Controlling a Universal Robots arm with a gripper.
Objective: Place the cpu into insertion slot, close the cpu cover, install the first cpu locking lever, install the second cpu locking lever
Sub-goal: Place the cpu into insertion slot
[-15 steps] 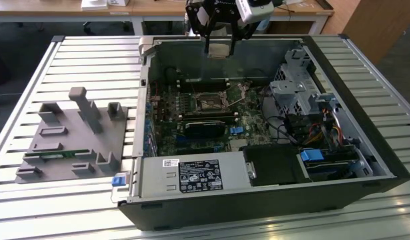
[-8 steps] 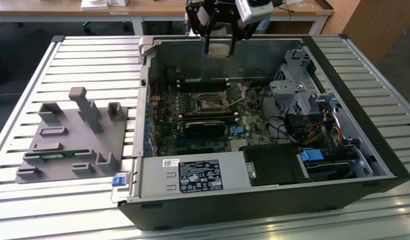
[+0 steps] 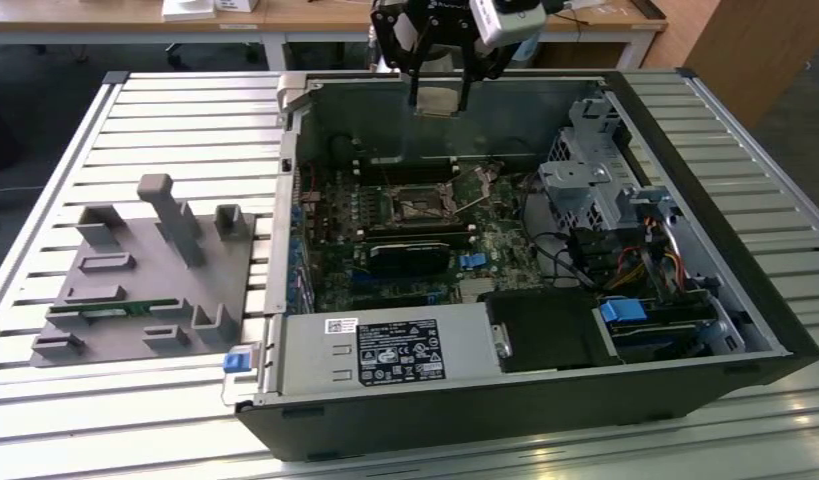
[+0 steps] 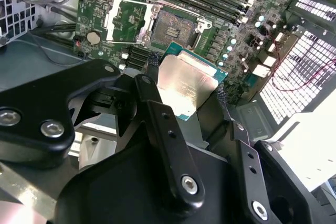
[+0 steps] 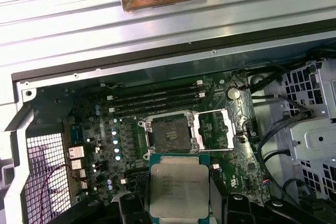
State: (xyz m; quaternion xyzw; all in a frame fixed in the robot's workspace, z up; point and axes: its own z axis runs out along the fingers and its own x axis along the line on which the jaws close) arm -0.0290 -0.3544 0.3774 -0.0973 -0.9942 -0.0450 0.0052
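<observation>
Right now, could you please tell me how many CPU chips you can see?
1. The cpu is held in the hand above the motherboard; the insertion slot, its cpu cover flipped open, holds none. Others could lie hidden elsewhere in the case.

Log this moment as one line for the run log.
gripper: shut on cpu | held above computer case | insertion slot: empty | cpu cover: open

The fingers [image 4: 157,114] seem to hide part of the cpu [image 4: 186,85].
</observation>
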